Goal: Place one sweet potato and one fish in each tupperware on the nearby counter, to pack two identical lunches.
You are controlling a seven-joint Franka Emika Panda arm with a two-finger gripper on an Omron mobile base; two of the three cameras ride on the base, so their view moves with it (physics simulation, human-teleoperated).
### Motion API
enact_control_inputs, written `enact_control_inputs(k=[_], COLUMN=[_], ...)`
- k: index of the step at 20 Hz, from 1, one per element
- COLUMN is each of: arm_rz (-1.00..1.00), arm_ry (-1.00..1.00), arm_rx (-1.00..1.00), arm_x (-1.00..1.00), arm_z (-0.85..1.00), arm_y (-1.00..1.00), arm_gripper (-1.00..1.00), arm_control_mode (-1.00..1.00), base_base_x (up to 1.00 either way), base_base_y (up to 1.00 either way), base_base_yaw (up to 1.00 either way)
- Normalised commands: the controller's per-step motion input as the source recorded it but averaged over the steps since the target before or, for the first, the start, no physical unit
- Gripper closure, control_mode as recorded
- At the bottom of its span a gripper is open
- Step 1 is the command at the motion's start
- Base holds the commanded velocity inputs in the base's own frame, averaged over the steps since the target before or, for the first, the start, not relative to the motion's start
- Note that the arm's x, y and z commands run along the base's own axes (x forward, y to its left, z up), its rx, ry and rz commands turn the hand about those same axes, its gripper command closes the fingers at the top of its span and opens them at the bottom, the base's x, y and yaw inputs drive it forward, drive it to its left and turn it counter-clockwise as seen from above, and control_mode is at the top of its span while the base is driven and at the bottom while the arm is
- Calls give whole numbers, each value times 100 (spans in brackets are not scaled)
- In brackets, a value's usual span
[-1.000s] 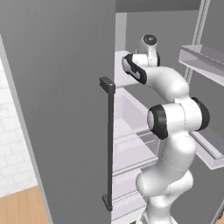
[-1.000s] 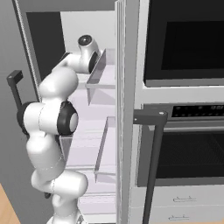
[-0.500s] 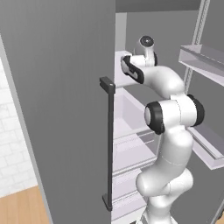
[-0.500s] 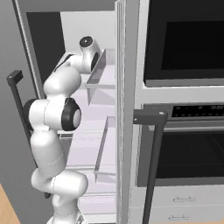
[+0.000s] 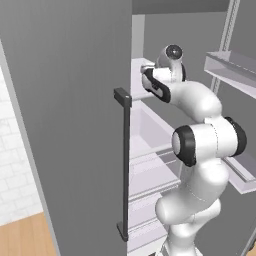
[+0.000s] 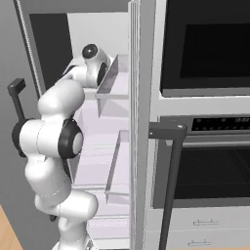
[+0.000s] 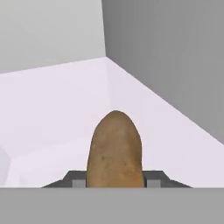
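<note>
The sweet potato is cut off at its near end, where the two finger tips flank it. In both base views the claw itself is hidden: the arm's wrist reaches in behind the fridge door.

Sweet potato stands lengthwise between end effector fingertips, tapered end pointing far, fingertips closed against both sides. White fridge shelf below; grey wall right, pale wall far.
</note>
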Motion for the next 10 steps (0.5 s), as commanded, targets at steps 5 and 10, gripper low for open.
enact_control_inputs(k=[5,10], arm_rz=[0,1], arm_ry=[41,11], arm_rx=[-5,-7], arm_x=[-100,-98], arm_z=[43,-36], arm_y=[38,6], arm_gripper=[100,100], arm_control_mode=[-100,-100], base_base_x=[0,0], base_base_y=[0,0], base_base_yaw=[0,0])
